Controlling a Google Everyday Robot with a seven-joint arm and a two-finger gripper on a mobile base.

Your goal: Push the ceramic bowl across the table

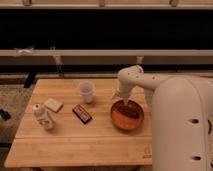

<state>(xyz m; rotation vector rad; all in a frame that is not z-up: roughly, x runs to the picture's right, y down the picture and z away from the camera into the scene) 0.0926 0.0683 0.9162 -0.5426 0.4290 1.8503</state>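
Note:
The ceramic bowl (127,116) is round, orange-brown, with a dark patch inside. It sits on the right half of the light wood table (65,142). My white arm reaches in from the right and bends down over the bowl. The gripper (126,103) is at the bowl's far rim, its tip reaching into the bowl.
A translucent plastic cup (86,92) stands left of the bowl. A dark snack bar (82,113) lies in front of the cup. A small white packet (52,104) and a small bottle (43,117) are at the left. My white body (182,127) covers the table's right edge.

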